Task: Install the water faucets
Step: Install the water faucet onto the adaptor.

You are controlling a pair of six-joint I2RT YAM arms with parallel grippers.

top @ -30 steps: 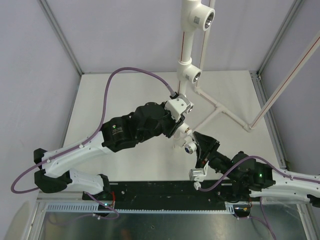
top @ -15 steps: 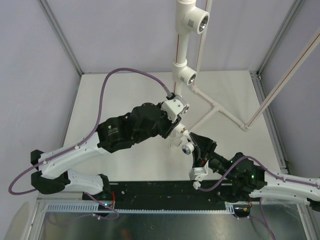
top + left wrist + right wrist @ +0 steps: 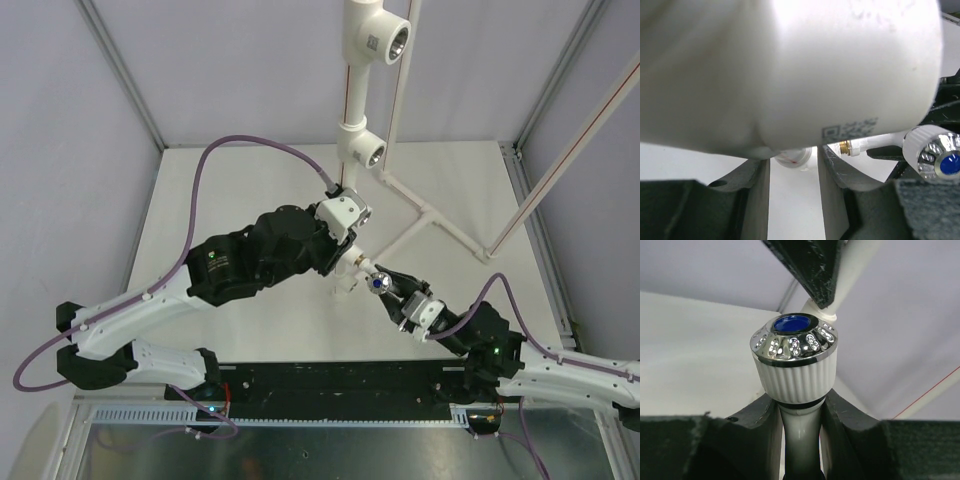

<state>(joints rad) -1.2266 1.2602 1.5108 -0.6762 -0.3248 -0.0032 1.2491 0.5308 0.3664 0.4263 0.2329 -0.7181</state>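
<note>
The left wrist view is mostly filled by a blurred white fitting (image 3: 790,70) pressed near the lens. It carries a small printed code, and its socket opening is hidden there. The left gripper (image 3: 348,262) is clamped on the lower stretch of the pipe frame (image 3: 352,95), and its dark fingers (image 3: 755,192) are cut off at the bottom of that view. A small white piece with a red mark between the fingertips is too blurred to identify. The right gripper (image 3: 392,293) is closed on the stem of one water faucet (image 3: 377,282), just below its ribbed knob. The blue-centred cap faces up, above the table (image 3: 230,190). The stem below the right gripper's fingers (image 3: 760,435) is in sight. The faucet's brass threaded end sits just beside the fitting the left gripper holds. Whether it touches or has entered a threaded hole cannot be told, because the fitting itself hides its socket opening. Higher on the frame, the upper tee socket (image 3: 380,35) and the lower tee socket (image 3: 364,150) turn their metal-threaded holes to the right. The frame's top is cut off by the picture edge.
</note>
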